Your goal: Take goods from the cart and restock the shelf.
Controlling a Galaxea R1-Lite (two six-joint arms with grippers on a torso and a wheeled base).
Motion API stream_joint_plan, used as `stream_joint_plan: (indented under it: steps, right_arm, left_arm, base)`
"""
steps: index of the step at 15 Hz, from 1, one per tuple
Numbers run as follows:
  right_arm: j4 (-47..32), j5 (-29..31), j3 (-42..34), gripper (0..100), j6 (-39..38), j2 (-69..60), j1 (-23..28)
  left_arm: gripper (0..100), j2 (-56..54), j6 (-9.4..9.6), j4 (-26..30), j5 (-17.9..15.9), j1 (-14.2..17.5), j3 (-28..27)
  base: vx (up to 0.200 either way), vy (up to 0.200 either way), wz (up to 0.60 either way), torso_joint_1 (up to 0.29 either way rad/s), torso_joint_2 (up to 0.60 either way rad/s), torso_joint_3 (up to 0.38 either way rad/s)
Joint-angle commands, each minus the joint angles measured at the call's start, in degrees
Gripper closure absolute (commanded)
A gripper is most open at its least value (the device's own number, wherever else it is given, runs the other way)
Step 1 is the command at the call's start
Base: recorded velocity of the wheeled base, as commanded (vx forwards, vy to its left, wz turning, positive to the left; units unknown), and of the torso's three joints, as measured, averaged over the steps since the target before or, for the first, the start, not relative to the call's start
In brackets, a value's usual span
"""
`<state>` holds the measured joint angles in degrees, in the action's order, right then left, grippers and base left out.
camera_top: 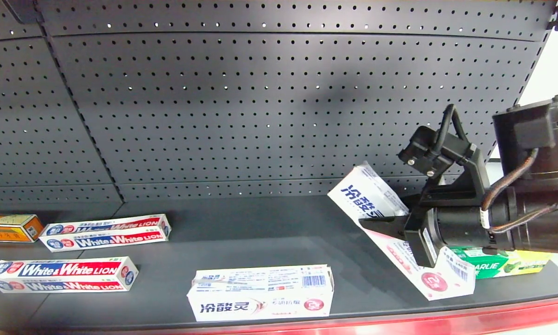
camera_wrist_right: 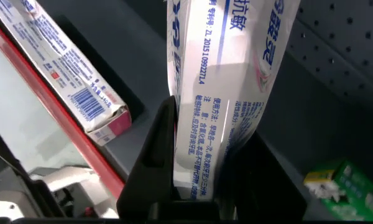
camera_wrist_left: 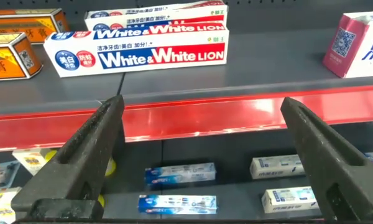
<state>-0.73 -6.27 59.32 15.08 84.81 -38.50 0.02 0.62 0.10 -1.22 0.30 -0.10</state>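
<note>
Head view, right side: right hand [camera_top: 389, 228] shut tight on white box [camera_top: 360, 193], gripped near mid-length. Held tilted over shelf [camera_top: 260, 228], upper end toward pegboard [camera_top: 260, 116], lower end down by red edge [camera_top: 400, 321]; touching shelf or not, cannot tell. Just behind, green box [camera_top: 493, 266] lying flat, partly hidden by right hand. At front centre, flat box [camera_top: 260, 293], well apart from held one. At left, two red-blue boxes [camera_top: 106, 231] lying lengthwise, one behind the other, with orange box [camera_top: 9, 227] beside the rear one. Right wrist view: same white box pinched between both fingers [camera_wrist_right: 152, 168], flat box off to one side by red edge. Left wrist view: left hand [camera_wrist_left: 202, 143] wide open, empty, out in front of red edge; beyond it lower shelf [camera_wrist_left: 236, 186] with small boxes [camera_wrist_left: 179, 175] lying flat.
</note>
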Motion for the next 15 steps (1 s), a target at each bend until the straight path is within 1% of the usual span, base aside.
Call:
stream_joint_plan:
  steps: [1, 3, 5, 6, 7, 8, 9, 10, 12, 14, 15]
  right_arm:
    - [-0.06, -1.64, 1.41, 100, 1.71, 3.78, 0.97]
    - [-0.15, -2.17, 3.61, 100, 2.50, 6.24, 0.97]
    - [-2.70, -2.87, 9.67, 100, 2.59, 9.67, 0.44]
    - [-5.86, -3.31, 14.16, 100, 3.03, 11.52, 0.00]
    - [-7.71, -3.93, 17.06, 100, 4.17, 12.92, -0.17]
    - [-7.79, -4.02, 17.32, 100, 4.34, 13.10, -0.17]
    - [-8.32, -5.25, 19.25, 100, 6.10, 15.03, -0.17]
    - [-8.41, -6.74, 19.61, 100, 7.68, 15.74, -0.09]
    - [-8.41, -7.53, 20.49, 100, 9.88, 17.49, -0.09]
    - [-8.50, -7.36, 23.21, 100, 10.41, 19.96, -0.53]
    - [-9.99, -7.36, 26.11, 100, 11.11, 21.54, -0.70]
  left_arm:
    - [0, -0.02, -0.01, -0.01, -0.01, 0.05, 0.01]
    - [0, -0.02, -0.01, -0.01, -0.01, 0.05, 0.01]
    - [0, -0.02, -0.01, -0.01, -0.01, 0.05, 0.01]
    - [0, -0.02, -0.01, -0.01, -0.01, 0.05, 0.01]
    - [0, -0.02, -0.01, -0.01, -0.01, 0.05, 0.01]
    - [0, -0.02, -0.01, -0.01, -0.01, 0.05, 0.01]
    - [0, -0.02, -0.01, -0.01, -0.01, 0.05, 0.01]
    - [0, -0.02, -0.01, -0.01, -0.01, 0.05, 0.01]
    - [0, -0.02, -0.01, -0.01, -0.01, 0.05, 0.01]
    - [0, -0.02, -0.01, -0.01, -0.01, 0.05, 0.01]
    - [0, -0.02, -0.01, -0.01, -0.01, 0.05, 0.01]
  base:
    - [0.000, 0.000, 0.00, 0.000, 0.00, 0.000]
    - [0.000, 0.000, 0.00, 0.000, 0.00, 0.000]
    - [0.000, 0.000, 0.00, 0.000, 0.00, 0.000]
    - [0.000, 0.000, 0.00, 0.000, 0.00, 0.000]
    - [0.000, 0.000, 0.00, 0.000, 0.00, 0.000]
    - [0.000, 0.000, 0.00, 0.000, 0.00, 0.000]
    - [0.000, 0.000, 0.00, 0.000, 0.00, 0.000]
    - [0.000, 0.000, 0.00, 0.000, 0.00, 0.000]
    - [0.000, 0.000, 0.00, 0.000, 0.00, 0.000]
    - [0.000, 0.000, 0.00, 0.000, 0.00, 0.000]
    - [0.000, 0.000, 0.00, 0.000, 0.00, 0.000]
